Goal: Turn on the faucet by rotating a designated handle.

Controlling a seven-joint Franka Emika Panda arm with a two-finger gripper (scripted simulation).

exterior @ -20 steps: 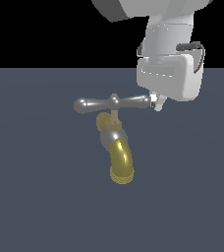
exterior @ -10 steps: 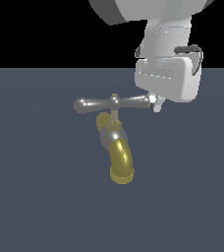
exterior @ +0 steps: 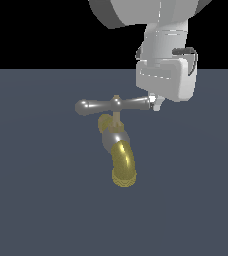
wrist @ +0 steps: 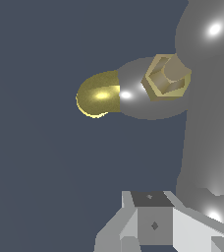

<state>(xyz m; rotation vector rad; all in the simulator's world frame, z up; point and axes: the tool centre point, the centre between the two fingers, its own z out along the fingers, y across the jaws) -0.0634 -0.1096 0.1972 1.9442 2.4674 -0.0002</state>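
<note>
**Pushing the crossbar round from its tip**

The handle (exterior: 115, 105) lies level across the top of the faucet (exterior: 117, 145), which stands out on the open middle of the dark counter (exterior: 31, 200), far from any edge or corner in view. Its brass spout (exterior: 123, 167) curves down toward the near edge.

The gripper (exterior: 156, 104) sits at the bar's bulbous end on the exterior view's right — touching it or just beside it. I cannot tell whether the claw is open or closed; the fingertips are hidden behind the hand's body.

To do this step well, I judge the push should stay at the tip, where leverage is greatest, and sweep in an arc around the stem — not straight across, or the finger may slide off the rounded end.
</note>
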